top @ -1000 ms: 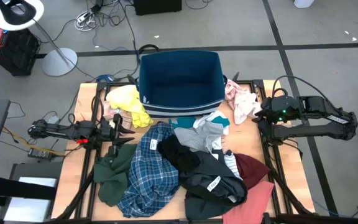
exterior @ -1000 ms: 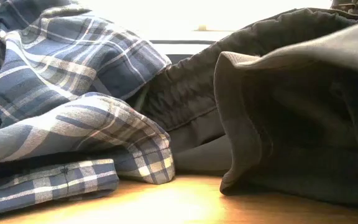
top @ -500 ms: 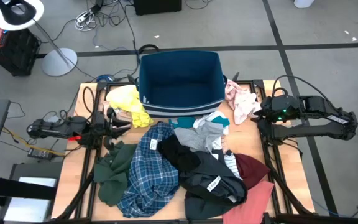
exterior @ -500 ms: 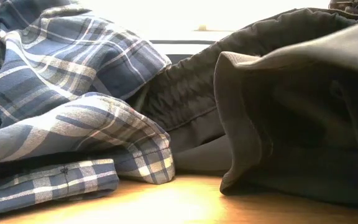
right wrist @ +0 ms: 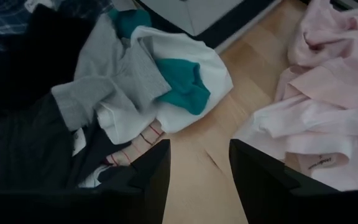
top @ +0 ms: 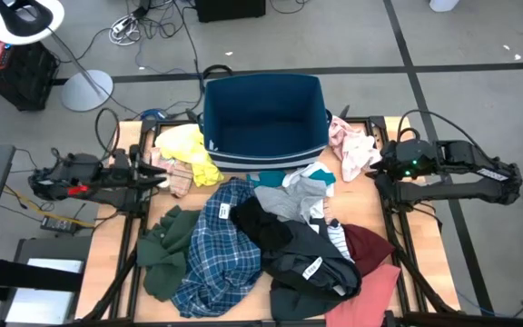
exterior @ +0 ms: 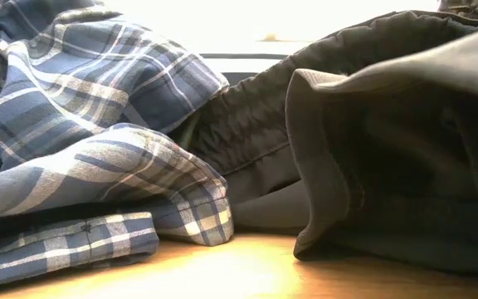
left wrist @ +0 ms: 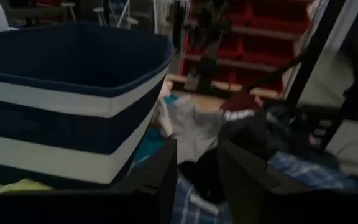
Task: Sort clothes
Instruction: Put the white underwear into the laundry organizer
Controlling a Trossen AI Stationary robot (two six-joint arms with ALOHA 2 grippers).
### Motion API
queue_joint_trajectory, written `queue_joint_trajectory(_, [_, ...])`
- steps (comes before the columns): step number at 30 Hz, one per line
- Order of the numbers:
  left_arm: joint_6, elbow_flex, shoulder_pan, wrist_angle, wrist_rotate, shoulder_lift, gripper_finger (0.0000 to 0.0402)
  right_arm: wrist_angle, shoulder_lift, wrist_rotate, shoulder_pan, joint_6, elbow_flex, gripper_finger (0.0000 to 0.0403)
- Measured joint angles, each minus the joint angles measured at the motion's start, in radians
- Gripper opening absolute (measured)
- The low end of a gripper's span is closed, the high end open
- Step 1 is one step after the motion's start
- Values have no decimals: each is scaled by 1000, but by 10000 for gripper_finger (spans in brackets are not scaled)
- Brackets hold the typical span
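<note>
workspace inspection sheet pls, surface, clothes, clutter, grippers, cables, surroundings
surface: light wooden table, mostly covered.
job's things: yellow garment beside the navy blue plastic bin; pale pink garment; teal-white garment; dark green garment; blue plaid shirt; black garment; dark grey garment; maroon garment; salmon pink garment.
clutter: bin is empty.
grippers: left gripper and right gripper open, holding nothing.
cables: black cables by both arms.
surroundings: grey floor, white lamp base.
</note>
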Motion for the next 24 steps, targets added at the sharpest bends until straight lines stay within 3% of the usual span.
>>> queue_joint_trajectory(8, [23, 30, 0, -45, -3, 70, 122, -3, 31, 148, -5, 183, -102, 167])
queue_joint_trajectory(14, [24, 17, 0, -22, -3, 73, 122, -3, 147, 158, -82, 373, -141, 162])
queue_joint_trajectory(24, [82, 3, 0, 10, -21, 84, 122, 87, 362, 129, -342, 248, -141, 155])
